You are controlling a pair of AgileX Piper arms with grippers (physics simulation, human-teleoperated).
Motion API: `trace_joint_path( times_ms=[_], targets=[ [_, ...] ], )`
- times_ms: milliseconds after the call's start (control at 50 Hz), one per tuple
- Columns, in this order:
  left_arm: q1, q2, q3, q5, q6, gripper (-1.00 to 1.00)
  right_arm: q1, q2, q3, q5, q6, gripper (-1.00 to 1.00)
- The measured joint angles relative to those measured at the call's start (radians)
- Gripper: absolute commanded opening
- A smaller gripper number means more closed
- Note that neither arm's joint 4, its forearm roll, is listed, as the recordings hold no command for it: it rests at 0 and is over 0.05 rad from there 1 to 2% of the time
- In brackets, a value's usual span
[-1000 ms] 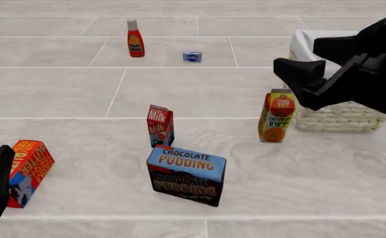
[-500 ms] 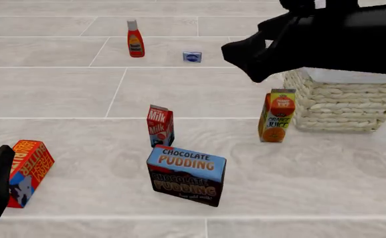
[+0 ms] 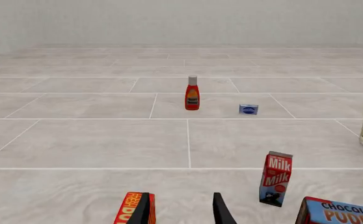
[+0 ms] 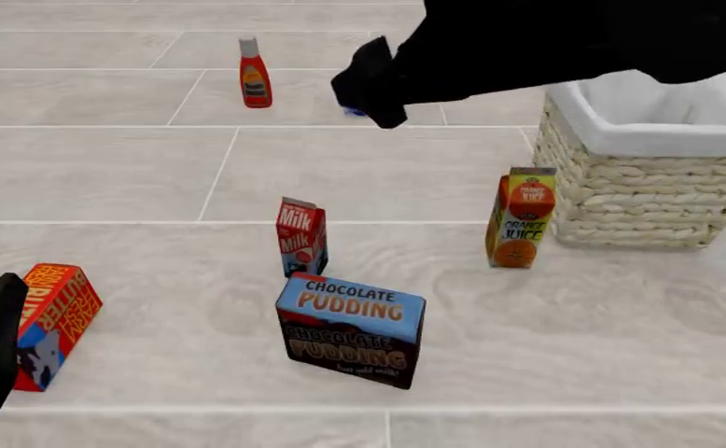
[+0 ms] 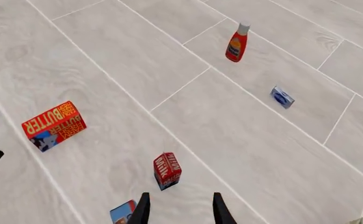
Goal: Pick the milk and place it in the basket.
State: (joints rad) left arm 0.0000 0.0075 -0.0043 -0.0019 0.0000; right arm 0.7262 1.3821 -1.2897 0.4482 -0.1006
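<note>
On tile: gabled milk (image 4: 300,236) (cardboard), upright.

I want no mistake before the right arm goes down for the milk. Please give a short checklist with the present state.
1. Milk upright: ok.
2. Milk apart from the pudding box: ok, though close.
3. Right claw open: ok.
4. Right claw over the milk: not ok, the front view shows it not there yet.
5. Basket has room: cannot tell, inside mostly hidden.
6. Left claw away from the milk: ok.

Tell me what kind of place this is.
Probably a simulated test scene, not a real kitchen: groceries such as the milk and pudding box stand scattered on a plain tiled surface beside a basket.
</note>
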Motion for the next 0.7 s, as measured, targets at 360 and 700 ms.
trace_joint_path(
  times_ms=[360, 700],
  targets=[
    [0.0, 0.0, 0.0, 0.0, 0.0, 1.0, 0.013, 0.145, -0.076, -0.001, 0.018, 1.0],
    [0.0, 0.0, 0.0, 0.0, 0.0, 1.0, 0.01, 0.263, -0.12, -0.029, 0.038, 1.0]
  ],
)
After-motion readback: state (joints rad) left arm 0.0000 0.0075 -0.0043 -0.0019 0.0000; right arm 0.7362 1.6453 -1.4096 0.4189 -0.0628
